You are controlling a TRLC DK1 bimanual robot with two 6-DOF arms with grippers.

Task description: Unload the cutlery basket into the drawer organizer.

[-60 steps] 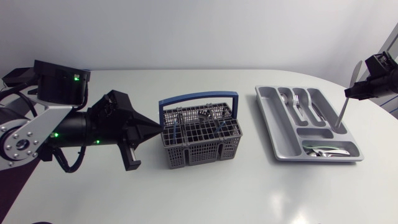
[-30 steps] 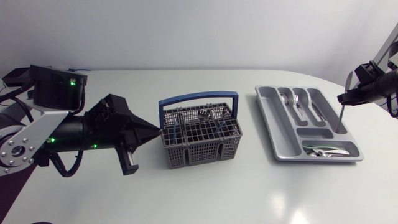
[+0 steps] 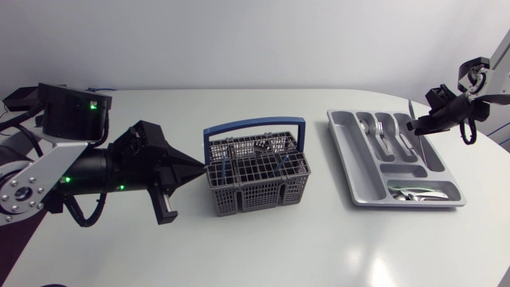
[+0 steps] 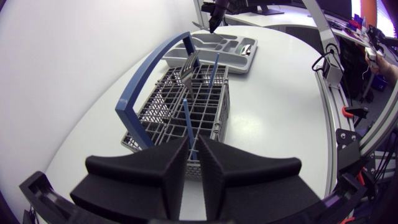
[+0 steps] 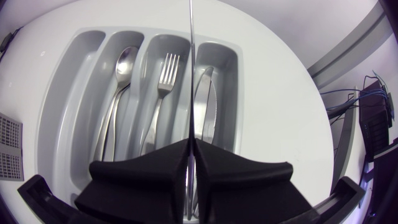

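The grey cutlery basket [image 3: 256,182] with a blue handle stands mid-table and holds a fork. My left gripper [image 3: 201,167] is at its left end, and in the left wrist view this gripper [image 4: 191,150] is nearly shut, holding nothing. The grey drawer organizer [image 3: 344,127] lies to the right. My right gripper [image 3: 421,123] hovers over its long slots, shut on a table knife [image 5: 191,62]. That knife's blade stands edge-on ahead of the right gripper [image 5: 189,146], above the divider between the fork [image 5: 163,93] and a lying knife [image 5: 206,106].
A spoon [image 5: 118,93] lies in the organizer's [image 5: 87,74] second slot. Its crosswise front slot holds more cutlery [image 3: 418,192]. From the left wrist the organizer [image 4: 217,46] shows beyond the basket. White tabletop lies in front of both containers.
My right gripper has carried the knife left and down, from upright over the organizer's right edge to over its long slots. The left arm shifted slightly, then stayed still beside the basket.
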